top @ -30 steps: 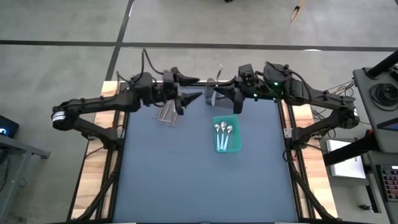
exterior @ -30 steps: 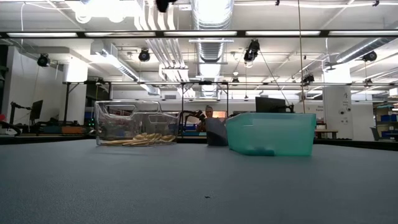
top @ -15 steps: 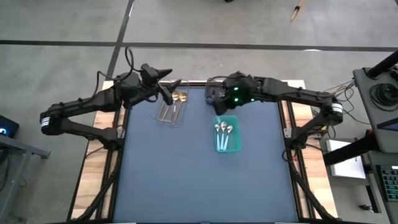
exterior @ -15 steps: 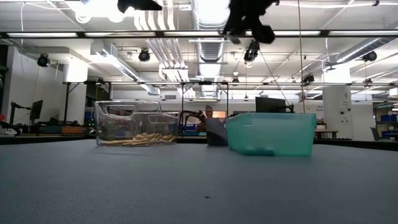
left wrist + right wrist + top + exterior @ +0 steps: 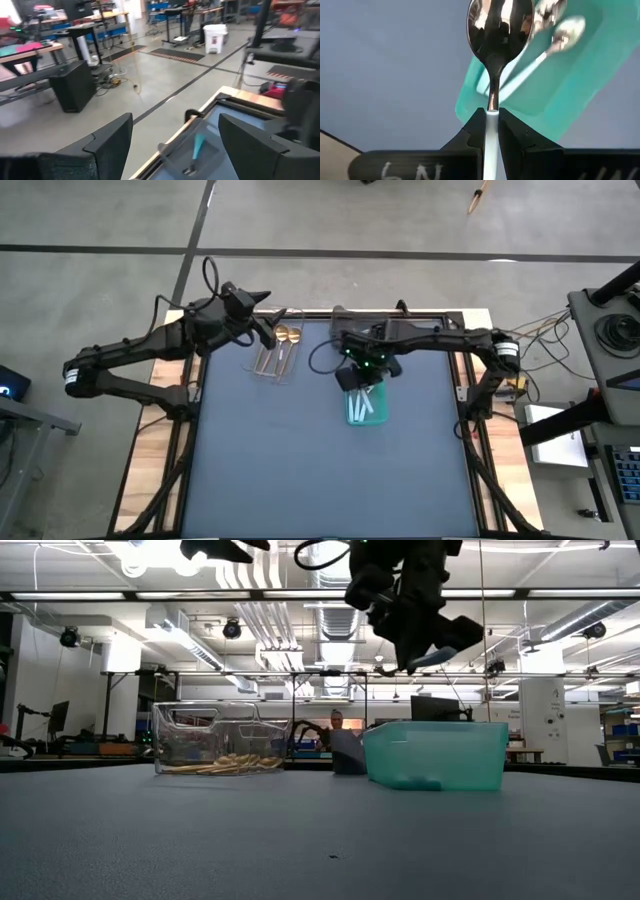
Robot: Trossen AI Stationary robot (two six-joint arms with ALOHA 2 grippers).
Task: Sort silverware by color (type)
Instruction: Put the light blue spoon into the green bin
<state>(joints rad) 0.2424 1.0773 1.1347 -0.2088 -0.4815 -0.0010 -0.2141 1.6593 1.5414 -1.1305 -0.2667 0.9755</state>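
A: You are holding a spoon (image 5: 498, 30) over the teal bin (image 5: 366, 405); the right gripper (image 5: 491, 125) is pinching its pale-blue handle, silver bowl pointing out ahead. Matching spoons (image 5: 555, 35) are lying in the bin beneath.

B: And the left gripper (image 5: 175, 145)?

A: It is hanging spread wide, holding nothing, off the far-left corner of the worktop (image 5: 300, 470), near the clear bin (image 5: 276, 356) with the gold spoons (image 5: 287, 335).

B: What are you risking here?

A: The pinch is sitting on a thin handle with the bowl well out in front, so it looks prone to pivoting. If you are letting go this high, the spoon could bounce off those already inside or tip over the rim. Lower before releasing.

B: What are you not seeing?

A: From above, the right arm is covering the far half of the teal bin, so you are not getting a count. A grey bin (image 5: 347, 752) is showing only as a sliver at table height, contents hidden
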